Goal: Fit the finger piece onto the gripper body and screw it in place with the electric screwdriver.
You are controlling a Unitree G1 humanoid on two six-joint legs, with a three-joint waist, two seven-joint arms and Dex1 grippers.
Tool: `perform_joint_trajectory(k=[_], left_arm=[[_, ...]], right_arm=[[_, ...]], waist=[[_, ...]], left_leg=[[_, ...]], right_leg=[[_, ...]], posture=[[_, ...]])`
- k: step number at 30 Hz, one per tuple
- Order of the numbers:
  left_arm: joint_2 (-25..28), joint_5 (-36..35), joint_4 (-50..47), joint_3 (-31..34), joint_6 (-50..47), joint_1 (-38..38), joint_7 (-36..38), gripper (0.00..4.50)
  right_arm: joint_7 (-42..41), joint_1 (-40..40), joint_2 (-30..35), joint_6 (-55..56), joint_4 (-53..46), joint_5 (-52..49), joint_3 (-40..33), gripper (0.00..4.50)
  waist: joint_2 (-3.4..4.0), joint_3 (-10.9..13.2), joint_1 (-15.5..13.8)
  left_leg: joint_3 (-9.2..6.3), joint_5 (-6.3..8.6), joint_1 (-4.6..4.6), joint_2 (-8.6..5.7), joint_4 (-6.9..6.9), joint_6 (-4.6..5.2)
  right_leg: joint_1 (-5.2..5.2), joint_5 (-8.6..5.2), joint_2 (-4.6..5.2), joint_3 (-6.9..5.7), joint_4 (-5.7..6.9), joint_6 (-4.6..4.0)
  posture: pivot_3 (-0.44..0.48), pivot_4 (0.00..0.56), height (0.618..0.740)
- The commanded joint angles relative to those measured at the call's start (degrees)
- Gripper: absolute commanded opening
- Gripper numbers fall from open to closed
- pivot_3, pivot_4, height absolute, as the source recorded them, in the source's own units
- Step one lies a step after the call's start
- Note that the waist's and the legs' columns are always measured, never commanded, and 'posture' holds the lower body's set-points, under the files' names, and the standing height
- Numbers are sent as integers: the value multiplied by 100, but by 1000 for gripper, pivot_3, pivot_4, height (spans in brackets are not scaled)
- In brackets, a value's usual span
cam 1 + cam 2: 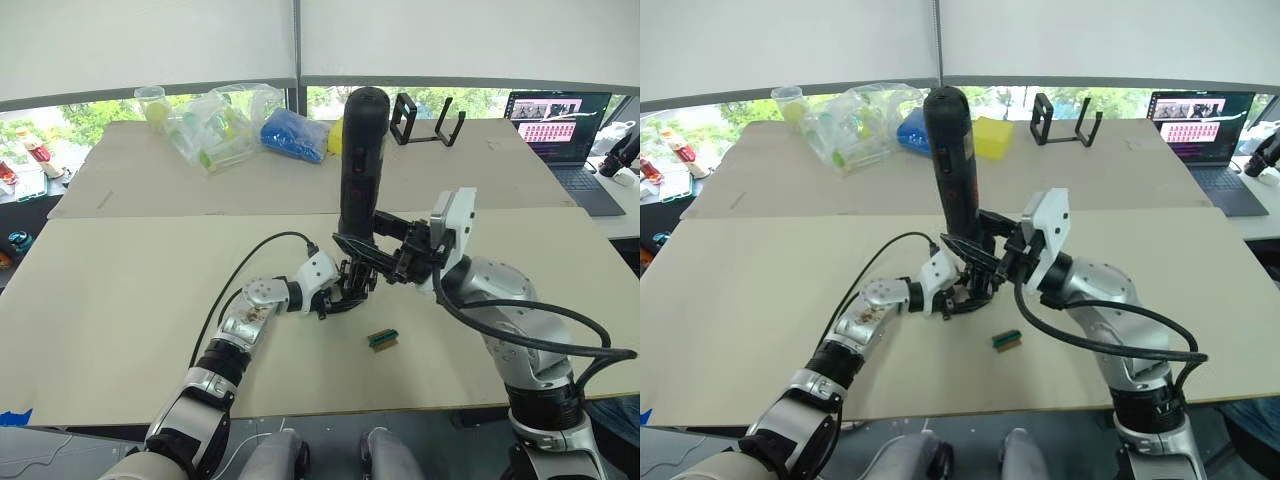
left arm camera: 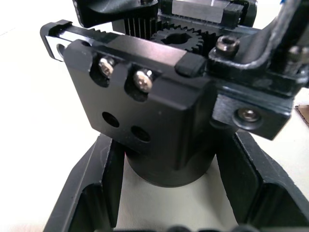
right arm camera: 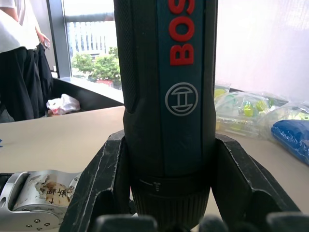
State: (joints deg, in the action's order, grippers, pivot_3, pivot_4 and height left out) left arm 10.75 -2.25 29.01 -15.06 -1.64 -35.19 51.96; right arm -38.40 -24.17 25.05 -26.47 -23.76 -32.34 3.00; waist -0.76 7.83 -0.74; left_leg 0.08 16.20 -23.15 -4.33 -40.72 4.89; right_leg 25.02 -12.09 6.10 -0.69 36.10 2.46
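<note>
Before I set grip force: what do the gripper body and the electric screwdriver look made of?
The gripper body looks like matte black moulded plastic or coated metal, hard to say, with shiny metal screws. The electric screwdriver seems to have a hard plastic shell, with dark textured side panels, likely rubbery.

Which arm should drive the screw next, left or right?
Right. The right claw already grips the electric screwdriver, upright above the gripper body. The left claw is closed around that body's round base, steadying it on the table, so it should stay put.
</note>
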Motion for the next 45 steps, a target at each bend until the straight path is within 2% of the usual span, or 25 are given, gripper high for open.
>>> perform_joint_trajectory(k=[1, 8, 16, 20, 23, 37, 45], left_arm=[[6, -125, -295, 149, 45, -115, -35, 2270], [25, -128, -398, 131, 14, -30, -28, 2270], [58, -124, -461, 120, -4, 30, -15, 2270], [74, -123, -469, 119, 3, 38, -21, 2270], [69, -121, -455, 121, 6, 20, -33, 2270], [57, -121, -394, 140, 17, -39, -61, 2270], [67, -124, -414, 136, -16, -15, -55, 2270]], right_arm=[[51, 251, 197, -513, 453, 215, 198, 1914], [88, 370, 148, 72, 557, 501, 179, 1914], [269, 490, 72, -491, 482, -98, 30, 1914], [394, 518, -26, 96, 570, 269, 1, 1914], [115, 594, 95, 464, 561, 475, 163, 1914], [-97, 531, 259, 340, 650, 430, 264, 1914], [19, 111, 299, 142, 25, -37, -103, 1914]], waist=[[-1, -1, -3], [-1, -4, 3], [-4, -9, 5], [-3, -10, 6], [-3, -10, 8], [-3, -10, 7], [-3, -10, 6]], left_leg=[[0, 0, 0, 0, 0, 0], [-1, 0, 8, 1, 2, 0], [-1, 1, 22, 2, 7, 0], [-1, 2, 27, 4, 14, -1], [0, 2, 27, 4, 14, -1], [-1, 2, 29, 4, 14, -1], [0, 1, 24, 4, 14, -1]], right_leg=[[-1, 0, 0, 0, 0, 0], [-7, 0, 1, 0, -1, 0], [-19, 0, 2, 1, -3, 0], [-21, 0, 4, 3, -4, -1], [-20, 0, 2, 2, -4, 0], [-23, 0, 3, 2, -5, 0], [-18, 0, 6, 3, -5, 0]], posture=[[0, 150, 740], [0, 150, 740], [0, 150, 740], [0, 150, 740], [0, 150, 740], [0, 150, 740], [0, 150, 740]])
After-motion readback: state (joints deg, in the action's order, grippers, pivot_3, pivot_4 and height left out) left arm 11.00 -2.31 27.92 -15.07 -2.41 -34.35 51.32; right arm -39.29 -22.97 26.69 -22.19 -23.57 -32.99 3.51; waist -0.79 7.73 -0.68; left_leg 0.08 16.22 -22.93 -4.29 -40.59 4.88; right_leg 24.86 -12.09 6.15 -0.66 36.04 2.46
